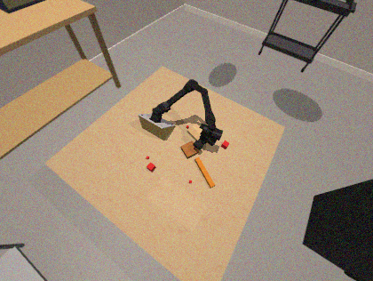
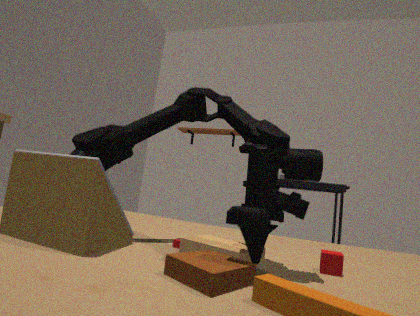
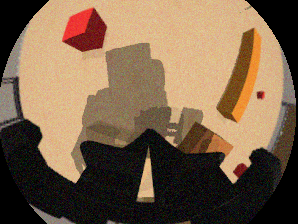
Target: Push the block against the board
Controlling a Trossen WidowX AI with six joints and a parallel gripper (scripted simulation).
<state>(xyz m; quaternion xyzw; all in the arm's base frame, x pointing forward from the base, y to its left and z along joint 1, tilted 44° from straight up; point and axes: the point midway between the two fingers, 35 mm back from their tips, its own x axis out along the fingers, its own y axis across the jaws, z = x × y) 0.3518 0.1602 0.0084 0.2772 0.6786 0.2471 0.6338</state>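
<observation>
The brown square block (image 1: 188,150) (image 2: 212,262) (image 3: 220,145) lies flat on the mat. The orange long narrow board (image 1: 204,172) (image 2: 310,296) (image 3: 243,77) lies flat, one end near a corner of the block, with a narrow gap between them. A pale flat piece (image 1: 194,132) (image 2: 200,245) lies behind the block, partly hidden by the arm. My gripper (image 1: 196,147) (image 2: 256,262) (image 3: 149,131) is shut and empty. It points down, its tip low beside the block's far right side. Whether the tip touches the block, I cannot tell.
A large red cube (image 1: 226,144) (image 2: 331,263) (image 3: 86,30) stands beyond the gripper. Another red cube (image 1: 151,167) and several tiny red cubes are scattered around. A wedge-shaped stand (image 1: 156,129) (image 2: 55,200) is by the arm's base.
</observation>
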